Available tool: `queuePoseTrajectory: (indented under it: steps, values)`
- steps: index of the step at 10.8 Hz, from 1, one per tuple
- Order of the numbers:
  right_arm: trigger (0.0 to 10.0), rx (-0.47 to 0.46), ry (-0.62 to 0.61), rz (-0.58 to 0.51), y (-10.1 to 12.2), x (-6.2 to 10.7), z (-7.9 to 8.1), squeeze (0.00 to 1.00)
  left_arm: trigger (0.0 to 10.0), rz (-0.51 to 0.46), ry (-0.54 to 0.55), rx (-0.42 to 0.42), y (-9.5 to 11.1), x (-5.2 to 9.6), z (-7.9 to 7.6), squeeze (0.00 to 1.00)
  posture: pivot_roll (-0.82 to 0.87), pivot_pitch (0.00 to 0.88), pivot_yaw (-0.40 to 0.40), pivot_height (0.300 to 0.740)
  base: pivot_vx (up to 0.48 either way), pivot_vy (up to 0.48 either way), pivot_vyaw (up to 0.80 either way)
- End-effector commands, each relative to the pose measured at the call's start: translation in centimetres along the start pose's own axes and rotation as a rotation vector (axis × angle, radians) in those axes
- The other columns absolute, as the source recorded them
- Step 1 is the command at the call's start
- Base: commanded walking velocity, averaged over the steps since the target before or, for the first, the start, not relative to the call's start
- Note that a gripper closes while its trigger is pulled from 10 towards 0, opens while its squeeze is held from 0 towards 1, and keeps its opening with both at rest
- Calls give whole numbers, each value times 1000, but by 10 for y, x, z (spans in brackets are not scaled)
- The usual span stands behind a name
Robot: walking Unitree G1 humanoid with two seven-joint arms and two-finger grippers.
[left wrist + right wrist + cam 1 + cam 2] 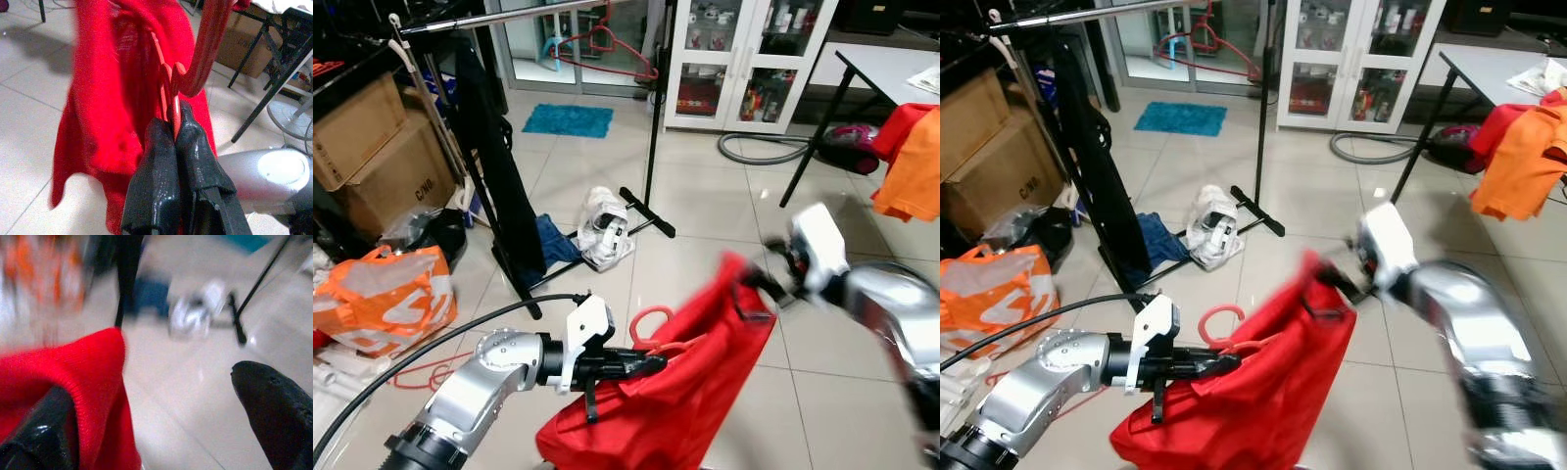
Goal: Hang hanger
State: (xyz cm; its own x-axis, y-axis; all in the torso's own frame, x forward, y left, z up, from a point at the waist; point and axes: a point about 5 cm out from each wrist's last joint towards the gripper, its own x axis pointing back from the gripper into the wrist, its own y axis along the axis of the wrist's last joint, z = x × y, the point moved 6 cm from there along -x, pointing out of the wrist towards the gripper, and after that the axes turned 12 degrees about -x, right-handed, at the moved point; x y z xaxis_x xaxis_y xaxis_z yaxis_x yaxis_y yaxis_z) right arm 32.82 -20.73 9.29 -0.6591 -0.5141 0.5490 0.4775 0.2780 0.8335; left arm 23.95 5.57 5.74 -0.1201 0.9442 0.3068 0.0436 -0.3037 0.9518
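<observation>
The coral-red plastic hanger [651,328] carrying a red knitted garment [690,392] is held low at 6 o'clock, left gripper [173,129] jaws clamped on its neck. Right gripper [156,396] jaws are apart, one finger [46,431] under the garment's edge.

Judged: the hook should be kept upright and lifted over the silver horizontal clothes rail [509,17] at 11 o'clock, with the garment kept supported.

In the way: black hanging cloth [499,176], white plastic bag [604,227] on the floor, orange shopping bag [382,294], cardboard boxes [382,147].
</observation>
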Motion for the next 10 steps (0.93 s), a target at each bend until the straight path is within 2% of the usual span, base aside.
queuePoseTrajectory:
  steps: [1,2,4,5,6,7,9,10]
  values:
    - [10000,133,23,58,0,6,3,1000,10000,3,-9,-26,2,2,2,0,-66,0,7,740,0,0,0]
    - [10000,218,6,89,4,13,-4,1000,10000,10,-13,-31,1,2,2,0,-66,0,9,740,0,0,0]
    - [10000,466,27,164,27,37,-10,1000,10000,19,-22,-39,0,2,0,0,-64,0,11,740,0,0,0]
    - [10000,502,84,121,47,46,-1,1000,10000,34,-24,-44,-3,4,-1,0,-63,0,7,740,0,0,0]
    - [10000,473,112,74,58,47,4,1000,10000,37,-25,-47,-4,4,-1,0,-63,0,2,740,0,0,0]
    - [10000,370,114,1,68,48,-2,1000,10000,56,-27,-61,-8,3,-3,0,-61,0,-5,740,0,0,0]
    - [10000,530,-174,215,30,50,-62,1000,10000,57,-31,-64,-8,3,-7,0,-58,0,-9,740,0,0,0]
    - [10000,481,-146,219,21,48,-60,1000,10000,60,-34,-66,-9,4,-8,0,-58,0,-9,740,0,0,0]
